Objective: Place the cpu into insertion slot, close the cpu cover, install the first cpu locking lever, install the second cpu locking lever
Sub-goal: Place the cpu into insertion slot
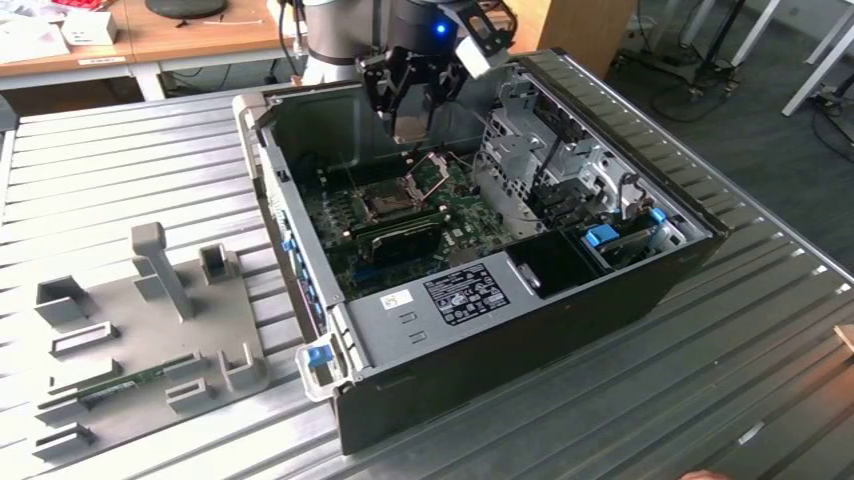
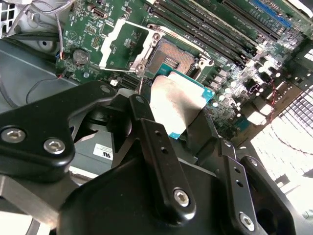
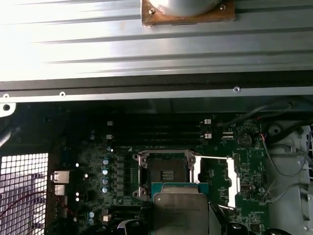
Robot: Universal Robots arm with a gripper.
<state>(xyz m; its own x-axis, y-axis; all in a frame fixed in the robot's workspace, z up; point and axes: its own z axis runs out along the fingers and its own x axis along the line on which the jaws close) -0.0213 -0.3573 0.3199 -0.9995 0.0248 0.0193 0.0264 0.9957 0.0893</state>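
Black metal computer case [image 1: 534, 345], green circuit board [image 1: 463, 208], black two-finger gripper [image 1: 411, 112] positioned above.
The thin silver hinged cpu cover [image 2: 108, 44] is swung open beside the dark square insertion slot [image 2: 173, 56]. The small silver-topped cpu [image 2: 178, 98], clamped between the fingers [image 2: 146, 127], is held above it, unseated. Tilted lowering may bend contacts. Alignment notches are hidden.

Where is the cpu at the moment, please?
In both wrist views the cpu is clamped in the gripper, held over the board right beside the empty insertion slot, whose cover stands open.
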